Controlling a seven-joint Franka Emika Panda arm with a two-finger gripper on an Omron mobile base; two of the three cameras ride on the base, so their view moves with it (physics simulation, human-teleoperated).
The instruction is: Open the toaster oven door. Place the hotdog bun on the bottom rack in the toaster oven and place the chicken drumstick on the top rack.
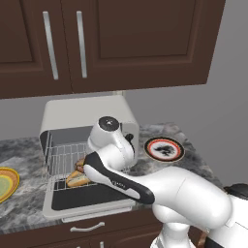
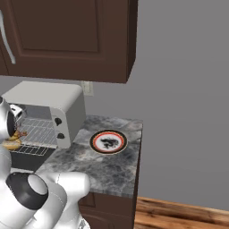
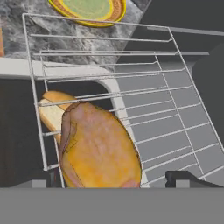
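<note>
Gripper (image 3: 112,177) jaws wide, holding nothing. Chicken drumstick (image 3: 98,146) just ahead between fingertips, lying on top rack (image 3: 144,78); hotdog bun (image 3: 51,114) beneath on bottom rack. Judged: release step, placement complete. Next: withdraw clear of racks.

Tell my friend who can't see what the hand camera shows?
A brown drumstick lies on the top rack, right in front of the open gripper. A tan bun peeks out underneath, and a yellow plate sits on the counter beyond.

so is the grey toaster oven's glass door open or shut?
Open: the grey-framed glass door lies folded down flat on the counter, wire racks exposed.
</note>
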